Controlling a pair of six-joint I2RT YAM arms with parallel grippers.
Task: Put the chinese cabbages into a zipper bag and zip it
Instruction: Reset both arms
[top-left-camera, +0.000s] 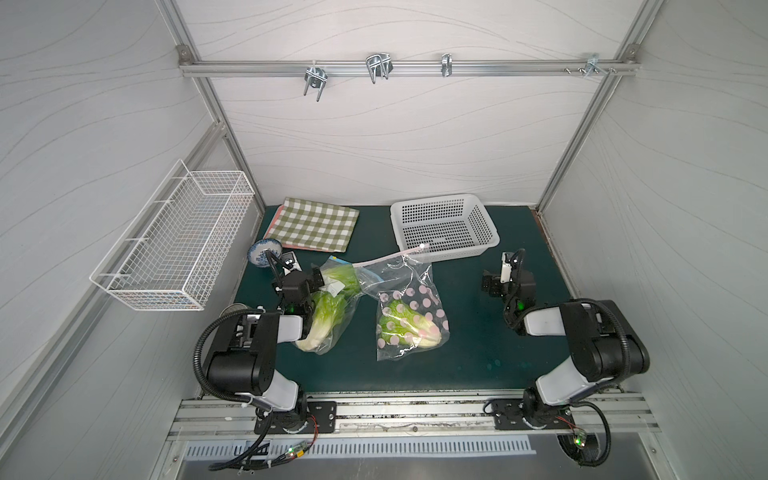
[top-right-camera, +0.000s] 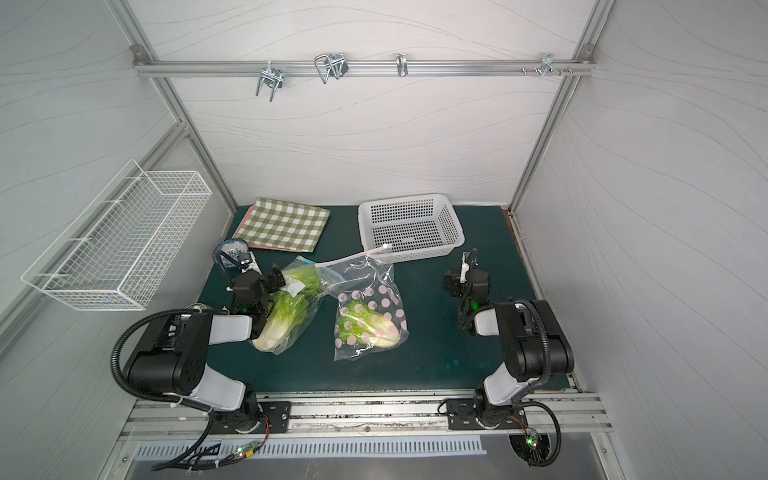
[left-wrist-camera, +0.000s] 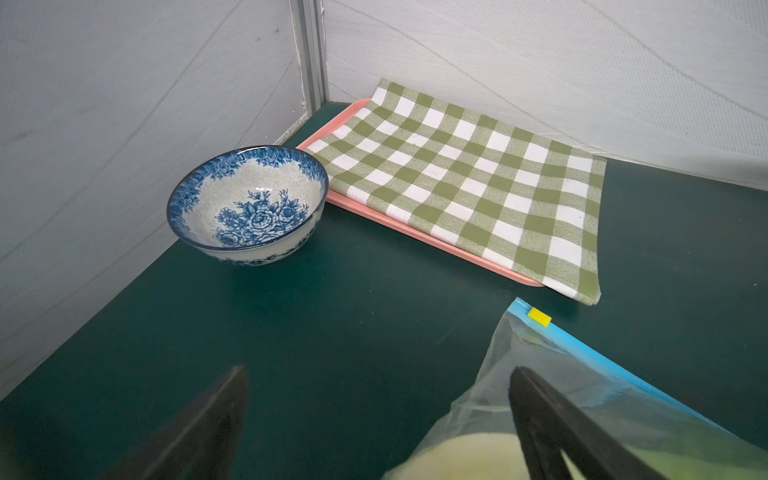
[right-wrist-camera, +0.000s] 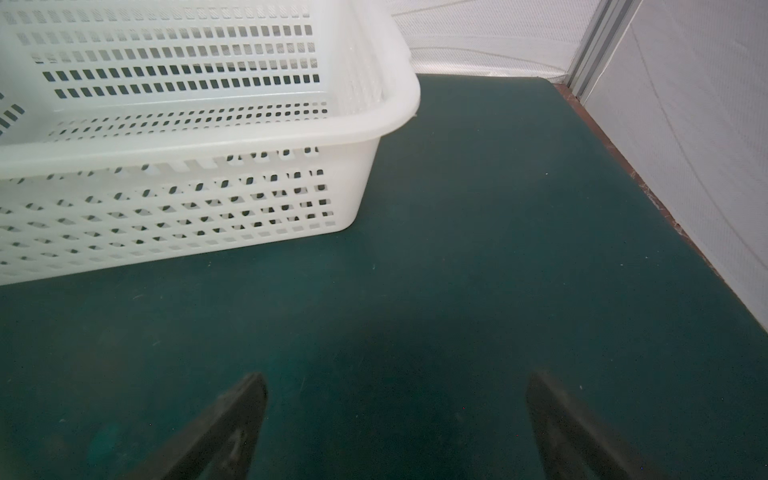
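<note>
Chinese cabbages (top-left-camera: 323, 318) all look bagged already, split btwn two zip bags mid-mat.

Going left to right:
- Wire rack (top-left-camera: 174, 245) on the side wall, nothing seen in it.
- Blue-flowered bowl (left-wrist-camera: 249, 203), empty.
- Checked cloth (left-wrist-camera: 465, 183) lying over a pink tray (left-wrist-camera: 457, 249).
- Left gripper (left-wrist-camera: 378, 374), jaws spread wide, holding nothing. One finger (left-wrist-camera: 544, 424) overlaps the film of the blue-zip bag (top-left-camera: 345, 299), which lies just to its right. Touching or not, can't tell.
- That bag holds prob two heads, long axis running near-to-far, white bases toward the robot, leaves toward the blue strip. Yellow slider (left-wrist-camera: 539, 316) sits at the strip's far end. Can't tell if the seal is shut.
- Dotted bag (top-left-camera: 409, 320) w/ green head(s) inside, count unclear thru the dots, bases angled near-right. Its pink zip strip (top-left-camera: 386, 255) stretches toward the white basket (right-wrist-camera: 208, 153), and the slider end seems to rest on the basket's near edge. Basket empty.
- Right gripper (right-wrist-camera: 397, 376), jaws also wide, nothing btwn them, over bare mat just beside the basket and well apart from both bags.

Judgement: loading looks done, so zipping is what's left, or it needs checking. Left arm is the nearer one for the blue slider. Pink slider lies closer to the right gripper, off to its left.
</note>
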